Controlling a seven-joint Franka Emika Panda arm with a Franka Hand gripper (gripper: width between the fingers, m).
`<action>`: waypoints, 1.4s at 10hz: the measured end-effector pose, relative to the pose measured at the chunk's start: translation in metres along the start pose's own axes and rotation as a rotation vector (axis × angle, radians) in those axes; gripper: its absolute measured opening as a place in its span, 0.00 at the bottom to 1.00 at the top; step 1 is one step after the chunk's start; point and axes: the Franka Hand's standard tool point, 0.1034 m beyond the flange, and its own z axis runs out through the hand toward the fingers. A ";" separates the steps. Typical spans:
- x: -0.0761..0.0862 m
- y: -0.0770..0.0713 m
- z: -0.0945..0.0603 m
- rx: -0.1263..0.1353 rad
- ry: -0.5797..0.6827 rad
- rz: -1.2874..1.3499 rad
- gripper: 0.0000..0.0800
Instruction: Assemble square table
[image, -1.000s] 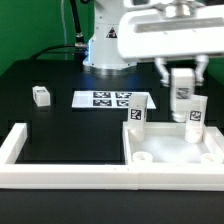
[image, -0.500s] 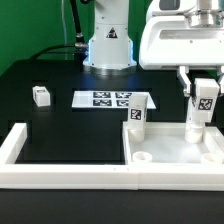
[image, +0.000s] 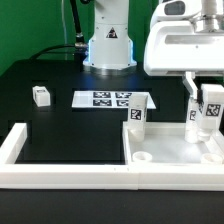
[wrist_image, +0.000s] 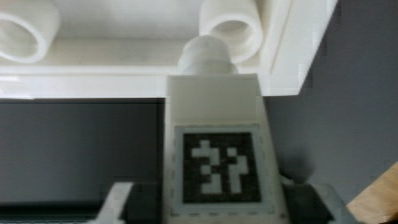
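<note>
Clamping one leg (image: 208, 114) in the gripper (image: 205, 92), jaws half closed and pinching its upper part from two sides, so leaving the lower end free for seating. Hanging it over the near corner of the top (image: 165, 148) at the exterior view's right; hovering, not touching. Holding it upright, long axis close to vertical, perhaps leaning a little, tag (wrist_image: 217, 160) facing outward from the jaws. Pointing the narrow rounded tip down at the top, in the wrist view just beside a round socket (wrist_image: 240, 30) rather than squarely over it, so probably needing a small sideways correction before lowering. Leaving a second leg (image: 137, 118) standing upright at the neighbouring far corner, and a third leg (image: 40, 95) resting well apart on the black table (image: 60, 125).
</note>
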 end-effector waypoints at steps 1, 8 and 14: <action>0.000 0.000 0.005 -0.002 -0.002 -0.003 0.36; -0.007 -0.007 0.022 -0.003 -0.013 -0.017 0.36; -0.017 -0.013 0.032 -0.001 -0.011 -0.030 0.36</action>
